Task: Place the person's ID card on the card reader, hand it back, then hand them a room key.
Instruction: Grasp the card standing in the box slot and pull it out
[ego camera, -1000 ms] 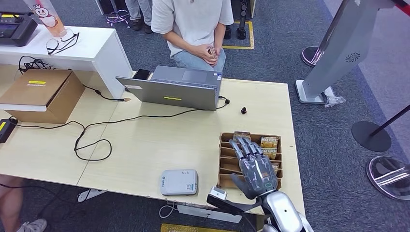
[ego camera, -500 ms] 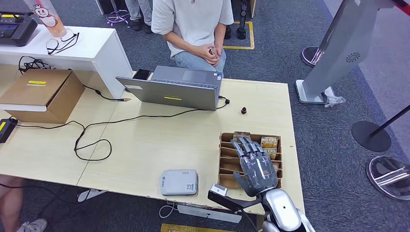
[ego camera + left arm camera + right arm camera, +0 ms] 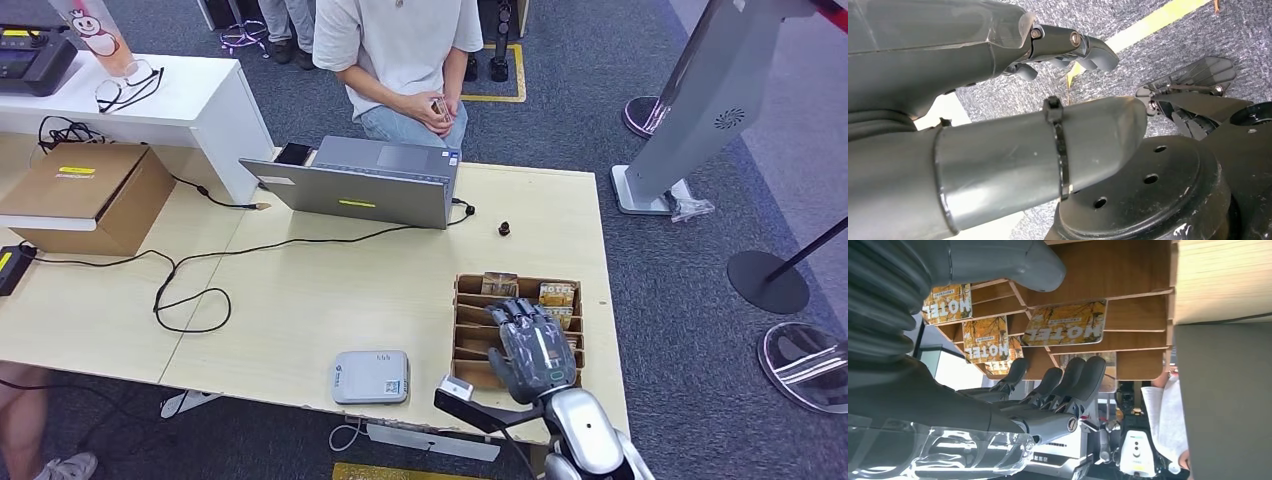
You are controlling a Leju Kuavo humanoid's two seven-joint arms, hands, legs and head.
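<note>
Over the wooden card tray [image 3: 463, 330] near the right edge of the desk [image 3: 300, 300], the right hand [image 3: 535, 350] hung with its fingers [image 3: 1083, 377] bent downward toward the slots, holding nothing that could be seen; whether the fingertips touched a card could not be told. The room keys [image 3: 556, 295] stood on edge in the tray's compartments, yellow cards printed HOTEL. The card reader [image 3: 371, 376] sat bare just left of the tray, and the person [image 3: 400, 50] across the desk held a small card-like thing in both hands, so the ID card looked to be back with them.

A key card should be light, thin, stiff and slick, easy to knock flat or let slide. The best hold would probably be a pinch on the free upper edge that stands above the slot divider, thumb on one face and a finger on the other, then a straight lift.

From the head, the whole desk, laptop [image 3: 360, 185] and person could be read, but the hand covered the slots beneath it. The right wrist picture showed what was hidden there: several keys [image 3: 1065, 322] leaning in their slots, with the thumb [image 3: 1013, 262] apart from the fingers. At the left wrist, the left hand [image 3: 998, 100] hung over grey carpet with fingers open and nearly straight and nothing in them.
</note>
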